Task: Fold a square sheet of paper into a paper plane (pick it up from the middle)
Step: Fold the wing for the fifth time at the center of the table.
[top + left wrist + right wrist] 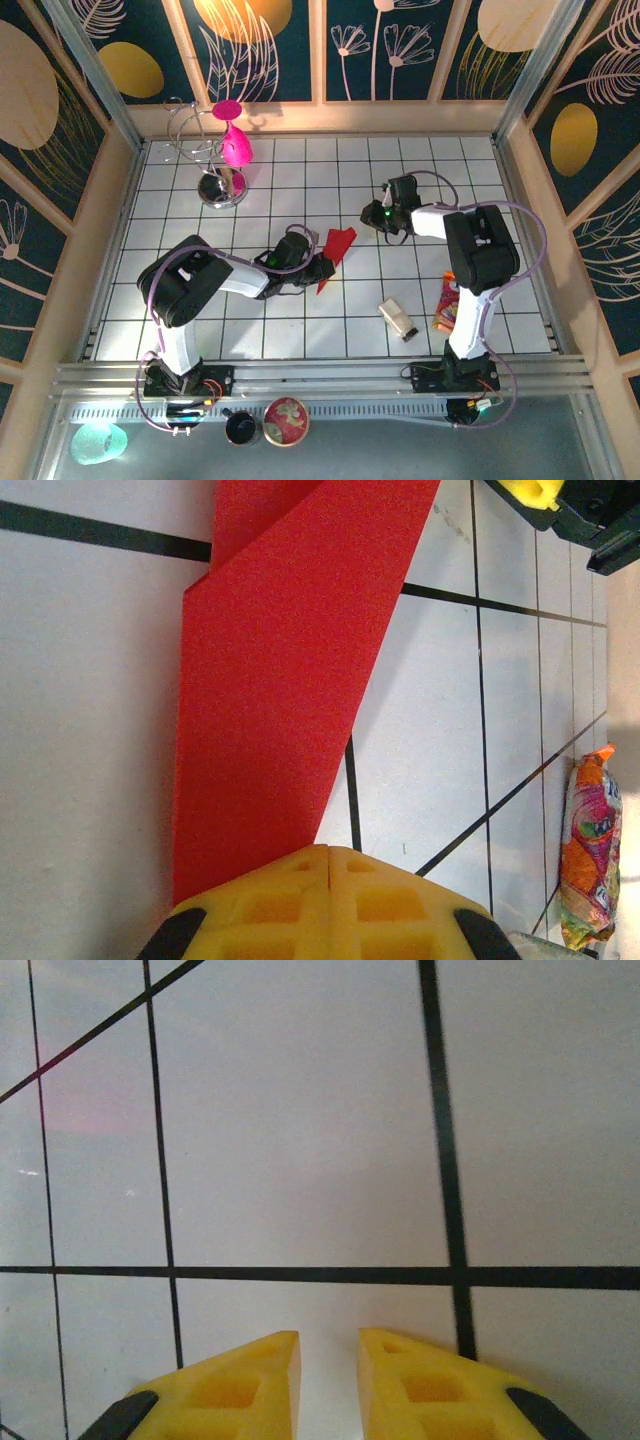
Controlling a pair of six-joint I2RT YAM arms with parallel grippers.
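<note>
The red sheet of paper (337,252) lies mid-table, folded into a long narrow strip with one slanted edge and an overlapping layer at its far end (270,700). My left gripper (318,268) is shut, its yellow fingertips (330,852) pressed together over the strip's near end. The paper faces the camera flat and is not pinched between the jaws; whether the tips touch it I cannot tell. My right gripper (378,215) sits just right of the paper's far end, low over bare white tiles. Its jaws (328,1345) stand slightly open with nothing between them.
A magenta goblet (236,145) hangs on a chrome wire stand (215,185) at the back left. A printed snack packet (447,300) (590,850) lies at the right edge beside the right arm's base. A small boxy object (398,318) lies front right. Walls enclose the tiled floor.
</note>
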